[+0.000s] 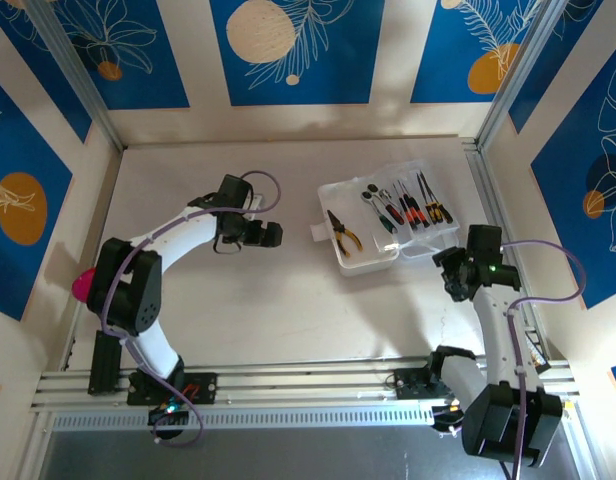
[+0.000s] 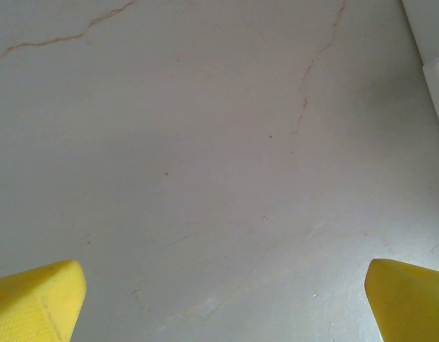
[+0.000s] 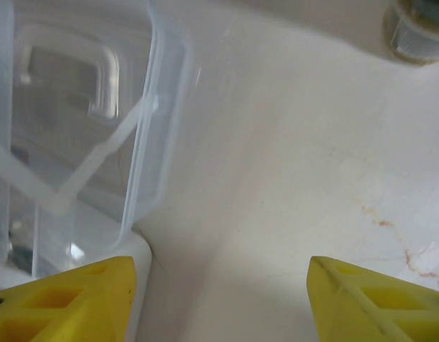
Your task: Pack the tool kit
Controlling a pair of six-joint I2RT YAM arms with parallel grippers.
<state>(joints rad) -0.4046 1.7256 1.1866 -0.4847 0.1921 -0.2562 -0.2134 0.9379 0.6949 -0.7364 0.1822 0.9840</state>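
Currently, the clear plastic box of the tool kit lies on the table in its far right part, at a slant to the table edges. We see the tools lying inside it. The yellow-handled pliers occupy the left part of the box. A small metal ratchet lies beside them toward the far side. To the right of the ratchet lies a row of thin tools with red, orange and yellow handles, side by side and roughly parallel. We can tell the individual tools in that row apart.

The right gripper sits just beside the near right corner of the box. In the right wrist view its yellow fingers stand apart with only bare table between them, so the jaws are open and grip nothing. The clear wall and a moulded latch of the box rise just past the left-hand finger in that view. Whether that finger touches the box we cannot tell. A round grey object shows at the upper right corner, too blurred to identify.

The left gripper hangs over the middle of the table, well apart from the box. In the left wrist view its fingers are spread to the frame edges, fully open and empty, above the cracked table surface.
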